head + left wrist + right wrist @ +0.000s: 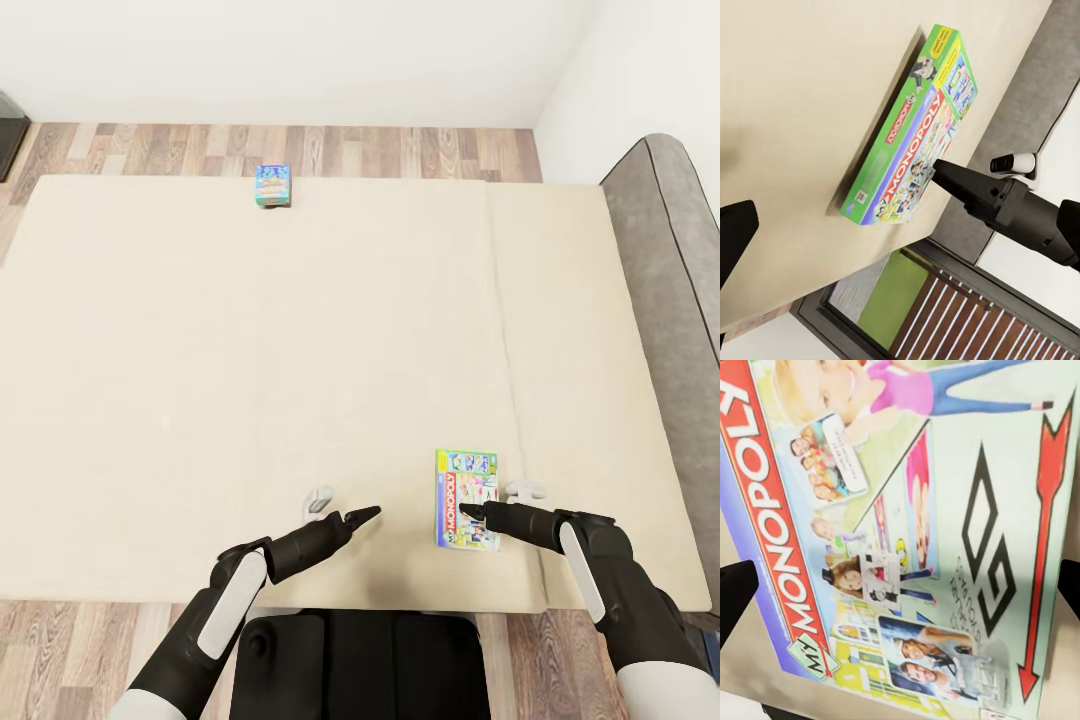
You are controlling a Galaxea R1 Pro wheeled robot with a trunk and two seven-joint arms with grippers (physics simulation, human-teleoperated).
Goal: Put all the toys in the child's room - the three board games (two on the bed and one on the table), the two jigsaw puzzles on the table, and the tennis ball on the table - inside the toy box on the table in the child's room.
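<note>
On the cream mattress of the bed (250, 380) lie two board games. The green-white-red Monopoly box (466, 498) rests near the front edge, close to the grey headboard (670, 300). A smaller blue box (272, 186) sits at the far edge. My right gripper (476, 512) hovers open over the Monopoly box (900, 525), one fingertip (735, 596) on each side of the picture; contact cannot be told. My left gripper (366, 515) is open above bare mattress, left of the Monopoly box (915, 139), with nothing in it. The toy box, table, jigsaw puzzles and tennis ball are out of view.
Wooden floor (400, 150) runs along the far side of the bed below a white wall. A dark object (10, 130) stands at the far left. My base (360, 665) is against the bed's near edge.
</note>
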